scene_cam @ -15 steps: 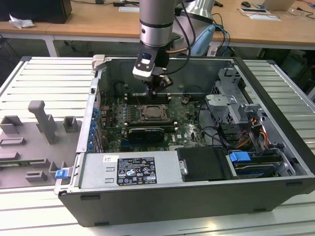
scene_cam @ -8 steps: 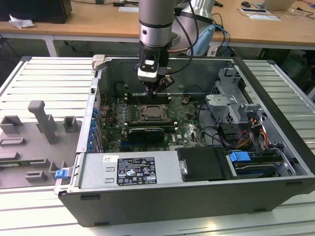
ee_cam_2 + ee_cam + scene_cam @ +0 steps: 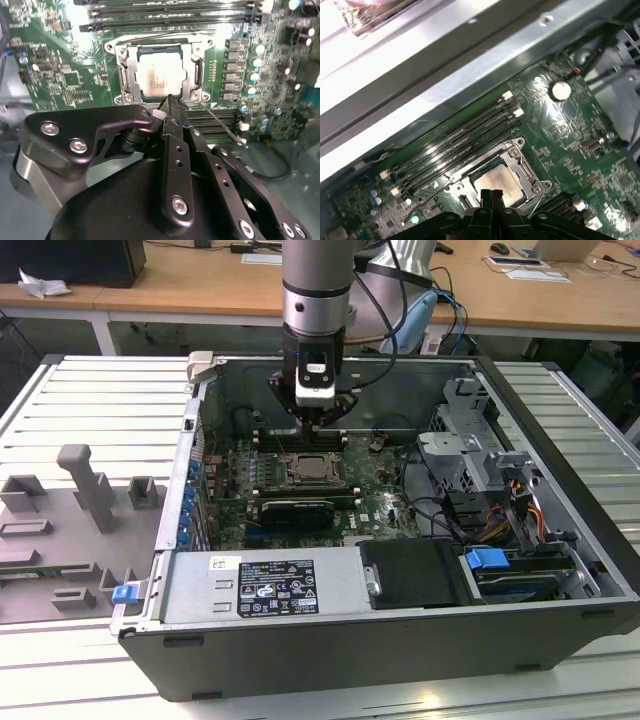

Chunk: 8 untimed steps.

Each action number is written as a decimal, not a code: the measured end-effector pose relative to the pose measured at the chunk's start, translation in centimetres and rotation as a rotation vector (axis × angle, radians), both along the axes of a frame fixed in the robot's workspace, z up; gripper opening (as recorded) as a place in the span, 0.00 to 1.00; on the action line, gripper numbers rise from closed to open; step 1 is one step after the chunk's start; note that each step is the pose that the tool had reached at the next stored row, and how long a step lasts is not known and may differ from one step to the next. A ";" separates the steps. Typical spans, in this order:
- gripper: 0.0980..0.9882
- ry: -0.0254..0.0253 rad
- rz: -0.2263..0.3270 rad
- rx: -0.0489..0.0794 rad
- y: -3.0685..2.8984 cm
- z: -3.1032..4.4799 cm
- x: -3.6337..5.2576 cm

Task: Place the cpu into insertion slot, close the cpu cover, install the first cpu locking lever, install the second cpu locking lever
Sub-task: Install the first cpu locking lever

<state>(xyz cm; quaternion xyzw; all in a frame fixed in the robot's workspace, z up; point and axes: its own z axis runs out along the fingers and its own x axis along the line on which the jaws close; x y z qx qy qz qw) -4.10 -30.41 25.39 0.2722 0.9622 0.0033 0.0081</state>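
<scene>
At the claw (image 3: 170,101): pressed together at the tips, pinching nothing, pointed down just above one edge of the insertion slot (image 3: 196,75); touching it or not, hard to say.

Within that slot, the cpu (image 3: 160,75), pale face up, lying flat and square. Over it, the cpu cover (image 3: 129,57), folded down and framing the chip through its cut-out. By judgement, then: placing done, cover closed, lever work in hand.

Just beside the claw, one thin wire locking lever (image 3: 222,122), angled away from a socket corner and apparently free rather than hooked. In the second wrist view, across the socket from the claw, a second wire lever (image 3: 160,38); latched or not, cannot tell.

Calls for a firm push with the joined tips on a thin, springy wire, down and sideways under its catch, without slipping off onto the green motherboard (image 3: 385,502).

Little room to spare: rows of long black memory slots (image 3: 455,145) flanking the socket on its far and near sides.

Farther out in the exterior view:
- Grey case wall (image 3: 400,380) beyond the far slots.
- Drive cage (image 3: 470,435) and loose cables (image 3: 485,525), well apart on the exterior view's right.
- Silver power supply (image 3: 260,585) along the near edge.
- Grey fixture tray (image 3: 70,510) outside the case, on the exterior view's left.

None of these close to the claw, as far as can be judged.
</scene>
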 end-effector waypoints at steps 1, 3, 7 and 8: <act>0.01 0.0000 0.019 0.000 0.00 0.00 0.00; 0.01 0.0000 0.062 0.000 0.00 0.00 0.00; 0.01 0.0000 0.173 0.000 0.00 -0.01 0.00; 0.01 0.0000 0.192 0.000 0.00 0.00 0.00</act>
